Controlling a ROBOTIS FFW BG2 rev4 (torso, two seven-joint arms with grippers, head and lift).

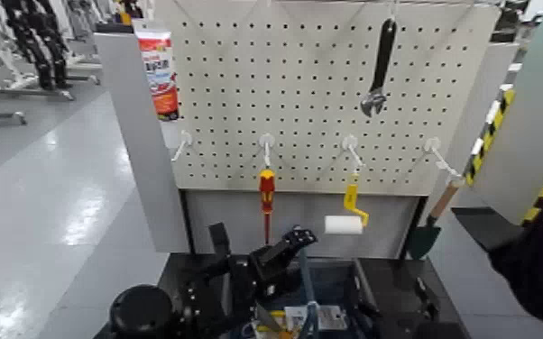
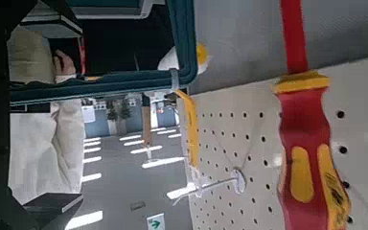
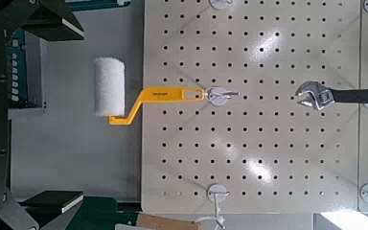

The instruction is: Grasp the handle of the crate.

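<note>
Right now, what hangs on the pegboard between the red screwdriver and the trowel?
A yellow-handled paint roller, hanging between screwdriver and trowel, in the head view.

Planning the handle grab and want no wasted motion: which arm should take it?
Left. The left gripper sits right beside the handle above the crate; the right gripper faces the pegboard, away from it.

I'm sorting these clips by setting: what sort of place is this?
Probably a workshop or robotics lab: a white pegboard holds a wrench, a screwdriver and a paint roller on hooks, and more robot rigs stand across the polished floor.
</note>
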